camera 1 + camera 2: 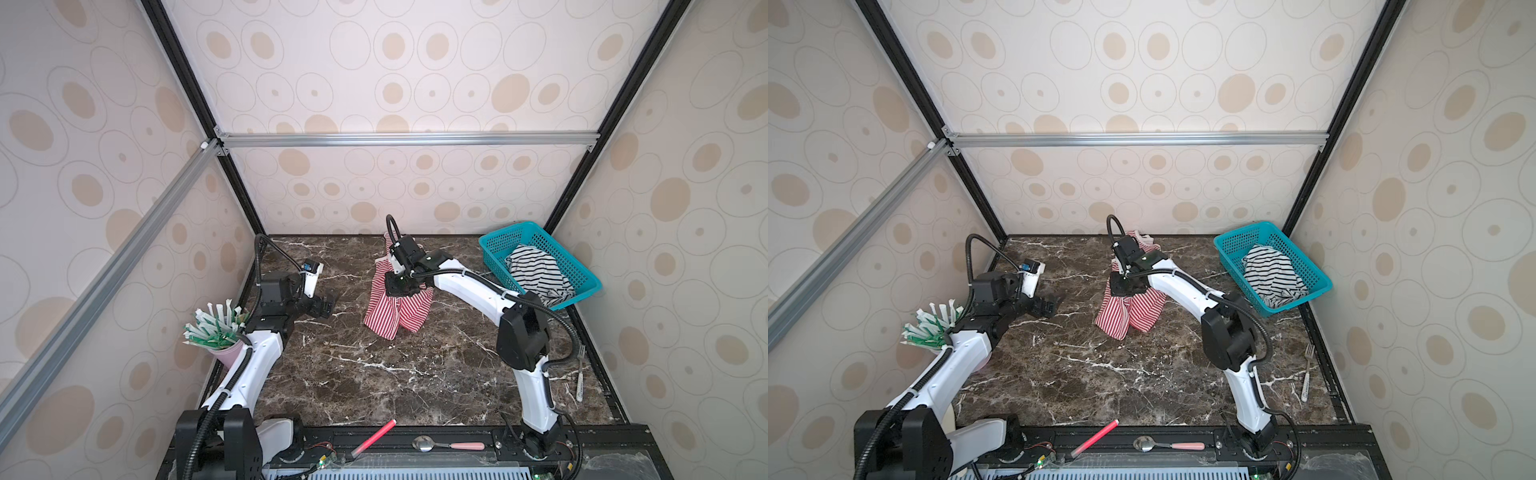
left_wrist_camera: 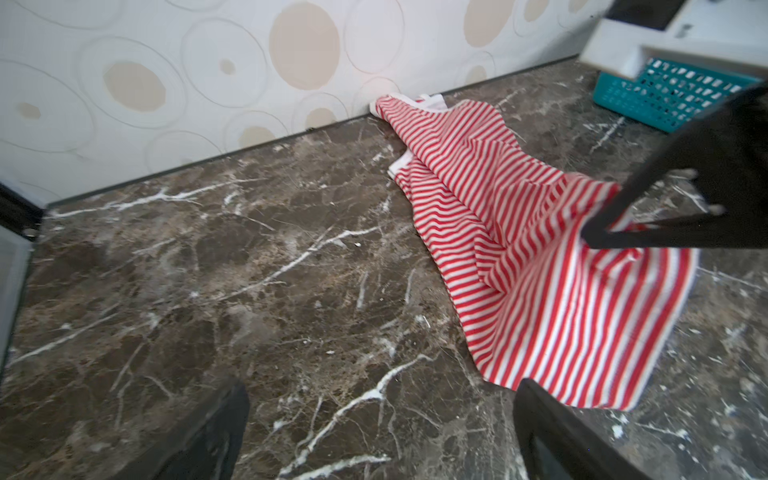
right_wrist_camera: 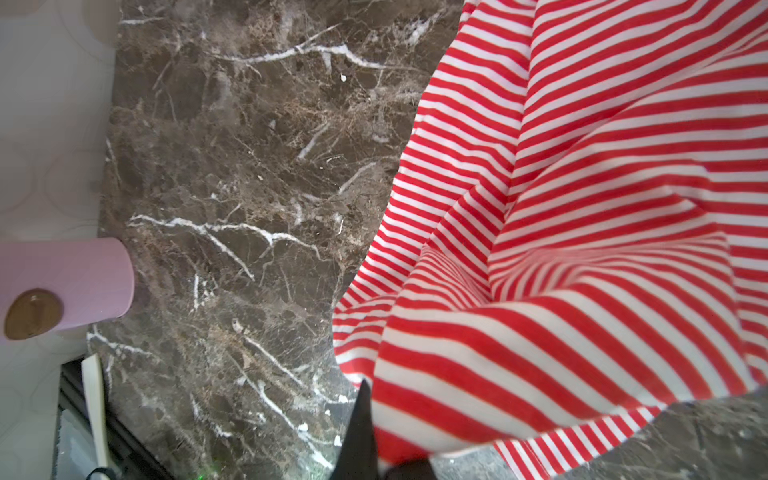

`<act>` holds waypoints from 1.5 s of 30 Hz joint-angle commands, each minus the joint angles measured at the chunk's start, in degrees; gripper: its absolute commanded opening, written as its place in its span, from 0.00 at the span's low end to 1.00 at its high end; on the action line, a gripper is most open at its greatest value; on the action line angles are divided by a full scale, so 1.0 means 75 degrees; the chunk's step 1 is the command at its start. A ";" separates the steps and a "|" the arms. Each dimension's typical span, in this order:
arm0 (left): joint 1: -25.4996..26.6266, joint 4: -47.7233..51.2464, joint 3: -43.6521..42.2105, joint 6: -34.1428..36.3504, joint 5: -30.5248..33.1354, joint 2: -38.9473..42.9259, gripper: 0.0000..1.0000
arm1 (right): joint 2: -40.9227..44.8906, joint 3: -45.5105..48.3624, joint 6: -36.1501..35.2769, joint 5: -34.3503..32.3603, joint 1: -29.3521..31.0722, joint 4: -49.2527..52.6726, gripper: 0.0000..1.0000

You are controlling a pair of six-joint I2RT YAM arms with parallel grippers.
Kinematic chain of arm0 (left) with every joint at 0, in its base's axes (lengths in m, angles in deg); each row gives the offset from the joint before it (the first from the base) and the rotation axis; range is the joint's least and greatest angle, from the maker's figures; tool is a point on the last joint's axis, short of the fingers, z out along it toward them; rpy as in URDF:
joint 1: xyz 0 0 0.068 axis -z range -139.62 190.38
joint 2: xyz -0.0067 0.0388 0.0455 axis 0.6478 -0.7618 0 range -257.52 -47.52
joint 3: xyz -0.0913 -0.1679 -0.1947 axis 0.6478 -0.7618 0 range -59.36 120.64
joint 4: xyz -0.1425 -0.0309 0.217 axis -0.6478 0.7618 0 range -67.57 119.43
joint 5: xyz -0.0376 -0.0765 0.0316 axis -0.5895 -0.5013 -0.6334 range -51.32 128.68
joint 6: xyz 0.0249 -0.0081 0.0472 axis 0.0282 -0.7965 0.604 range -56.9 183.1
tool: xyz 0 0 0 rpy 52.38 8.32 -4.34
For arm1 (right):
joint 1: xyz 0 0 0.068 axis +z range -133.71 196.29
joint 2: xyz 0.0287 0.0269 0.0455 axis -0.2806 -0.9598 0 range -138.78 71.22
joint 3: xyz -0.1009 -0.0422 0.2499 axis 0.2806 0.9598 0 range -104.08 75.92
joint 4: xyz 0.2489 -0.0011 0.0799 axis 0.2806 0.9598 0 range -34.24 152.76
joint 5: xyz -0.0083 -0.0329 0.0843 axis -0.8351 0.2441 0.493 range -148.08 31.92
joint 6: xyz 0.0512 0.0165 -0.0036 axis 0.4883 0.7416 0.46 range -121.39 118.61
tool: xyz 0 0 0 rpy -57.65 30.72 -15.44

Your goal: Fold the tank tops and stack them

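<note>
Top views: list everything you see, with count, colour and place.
red-and-white tank top: 1, striped, table middle, partly lifted
basket: 1, teal, back right corner
black-and-white tank top: 1, striped, crumpled in basket
cup: 1, pink, left edge
wrapped sticks: several, white-green, in cup
fork: 1, silver, right edge
spoon: 1, pink handle, front rail
red stick: 1, front edge
table: 1, brown marble
left gripper: open, empty
right gripper: shut on red-and-white tank top
</note>
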 commanded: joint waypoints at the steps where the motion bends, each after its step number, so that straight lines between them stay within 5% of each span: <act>1: 0.0218 0.0800 0.0105 0.0773 -0.0556 -0.0154 0.99 | 0.0016 -0.0500 -0.0043 -0.1149 -0.0194 0.0550 0.00; 7: 0.1033 0.1073 -0.0213 0.1248 -0.0213 -0.0119 0.99 | -0.0376 -0.0318 -0.0108 -0.1125 -0.0480 0.0448 0.09; 12: 0.2213 0.0621 -0.0523 0.1233 0.1071 -0.0095 0.99 | -0.0782 -0.0494 -0.0164 -0.0779 -0.0562 0.0569 0.41; 16: 0.3303 0.0244 -0.0741 0.1336 0.2004 -0.0033 0.99 | 0.0049 0.0398 -0.0244 -0.0518 -0.0567 -0.0111 0.59; 20: 0.4434 -0.0259 -0.0974 0.1423 0.2855 -0.0057 0.99 | 0.1091 0.1230 -0.0285 -0.0812 -0.0585 -0.0240 0.67; 29: 0.5584 -0.1313 -0.0538 0.1298 0.4031 -0.1646 0.72 | 0.3566 0.4254 0.0120 -0.1537 -0.0664 -0.0949 0.54; 37: 0.5712 -0.1786 -0.0181 0.1027 0.3953 -0.2266 0.68 | 0.5047 0.6501 0.0710 -0.1502 -0.0872 -0.1653 0.35; 45: 0.5945 -0.1744 0.0342 0.0902 0.3925 -0.3057 0.66 | 0.5553 0.7334 0.1015 -0.1326 -0.0960 -0.1943 0.34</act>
